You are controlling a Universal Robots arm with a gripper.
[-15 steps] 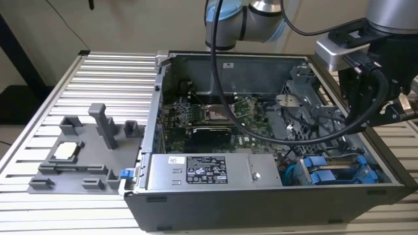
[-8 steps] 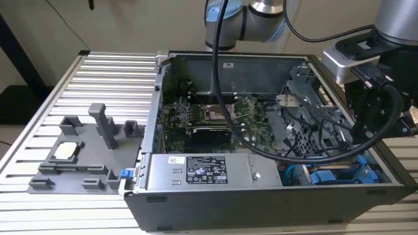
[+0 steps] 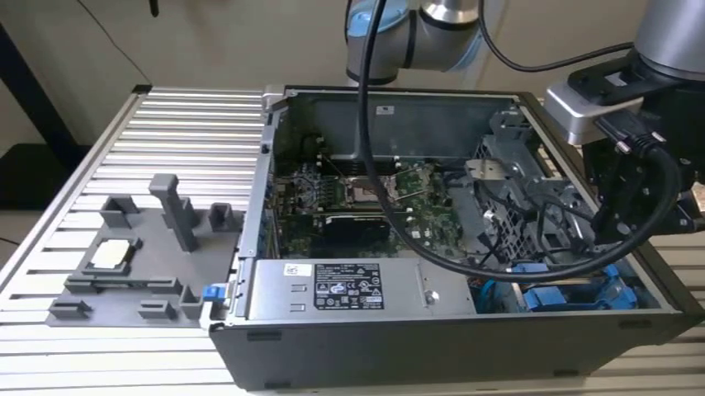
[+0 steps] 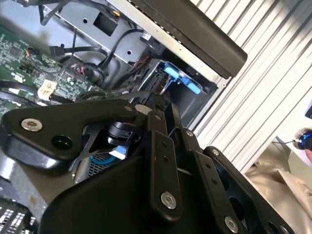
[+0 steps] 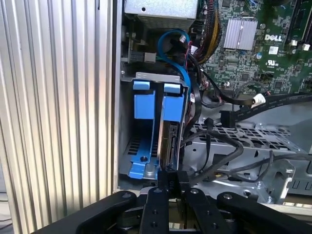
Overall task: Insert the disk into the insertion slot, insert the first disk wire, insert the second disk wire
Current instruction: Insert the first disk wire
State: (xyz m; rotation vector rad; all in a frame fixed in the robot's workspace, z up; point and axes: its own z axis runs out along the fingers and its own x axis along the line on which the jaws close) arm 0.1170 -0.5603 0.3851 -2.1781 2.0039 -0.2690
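Note:
The disk [image 5: 170, 144] stands on edge in the insertion slot of the drive bay, its silver side showing between the bright blue frame tabs [image 5: 174, 88]. In the exterior view the blue frame [image 3: 573, 295] sits at the case's near corner on the exterior view's right. My gripper [image 5: 174, 179] is at the disk's exposed end, fingers drawn together on a black wire plug that is still short of the disk's edge. Thin black wires [image 5: 222, 156] run from the plug across the metal cage. In the second wrist view the blue tab [image 4: 181, 78] lies just beyond the gripper links [image 4: 161, 146].
The open computer case [image 3: 276, 206] lies on a ribbed aluminium table [image 3: 165, 132]. Inside are the motherboard [image 3: 364, 206], a power supply [image 3: 347, 289] and a second blue carrier [image 5: 144, 105]. A grey fixture [image 3: 144, 256] stands at the exterior view's left. A person's sleeve [image 4: 282, 185] is nearby.

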